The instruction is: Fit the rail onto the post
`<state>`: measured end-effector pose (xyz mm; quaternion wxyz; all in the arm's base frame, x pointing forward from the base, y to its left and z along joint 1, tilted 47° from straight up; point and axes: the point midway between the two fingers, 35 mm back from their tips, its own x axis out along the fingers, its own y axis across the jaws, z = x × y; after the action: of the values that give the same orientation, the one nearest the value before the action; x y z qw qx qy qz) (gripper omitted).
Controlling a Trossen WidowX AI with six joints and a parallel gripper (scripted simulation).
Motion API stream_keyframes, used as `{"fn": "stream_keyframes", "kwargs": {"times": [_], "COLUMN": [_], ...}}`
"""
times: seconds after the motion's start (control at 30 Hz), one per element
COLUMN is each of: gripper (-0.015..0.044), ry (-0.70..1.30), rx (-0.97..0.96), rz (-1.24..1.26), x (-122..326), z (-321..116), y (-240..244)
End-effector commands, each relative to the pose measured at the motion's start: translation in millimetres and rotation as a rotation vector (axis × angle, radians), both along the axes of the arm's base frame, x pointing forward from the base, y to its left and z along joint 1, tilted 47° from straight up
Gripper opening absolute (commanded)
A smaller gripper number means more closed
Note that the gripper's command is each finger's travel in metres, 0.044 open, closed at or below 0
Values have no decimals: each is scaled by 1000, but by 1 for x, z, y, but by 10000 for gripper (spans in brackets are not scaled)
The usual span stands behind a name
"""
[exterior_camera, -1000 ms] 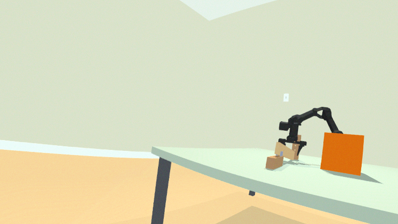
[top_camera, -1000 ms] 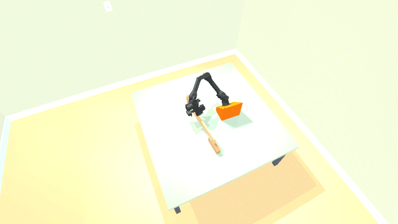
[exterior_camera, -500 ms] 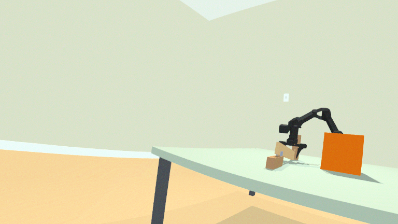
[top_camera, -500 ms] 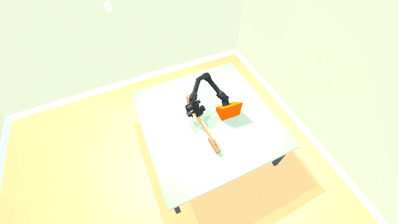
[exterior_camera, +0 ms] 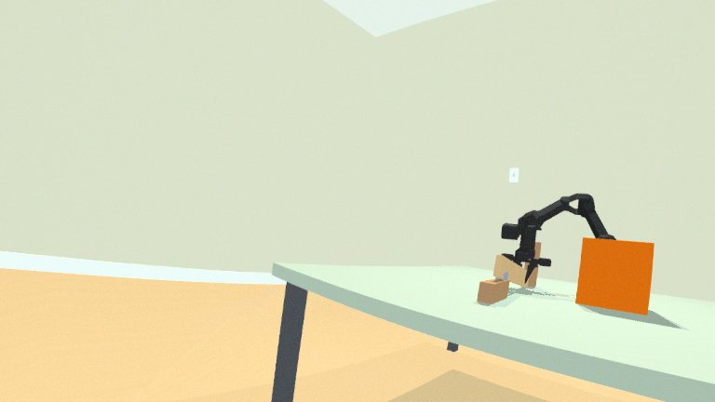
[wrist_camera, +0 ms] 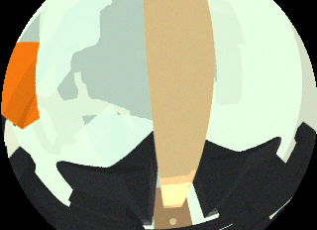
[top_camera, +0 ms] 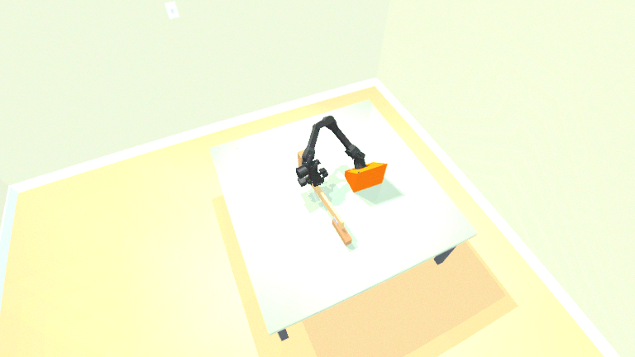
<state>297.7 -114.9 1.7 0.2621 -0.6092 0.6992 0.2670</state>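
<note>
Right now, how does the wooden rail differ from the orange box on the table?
The rail is long, thin and pale wood; the orange box is short, broad and bright orange. The rail lies tilted, one end on the footboard block; the box stands flat on the table. The gripper is shut on the rail; nothing grips the box. Both rest on the table.
</note>
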Motion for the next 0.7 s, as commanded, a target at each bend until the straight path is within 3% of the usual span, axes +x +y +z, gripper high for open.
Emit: {"fn": "stream_keyframes", "kwargs": {"times": [0.0,0.67], "gripper": [6,0], "ry": [2,2], "rx": [-3,-3], "rz": [3,3], "x": [0,0], "z": [0,2], "y": [0,3]}}
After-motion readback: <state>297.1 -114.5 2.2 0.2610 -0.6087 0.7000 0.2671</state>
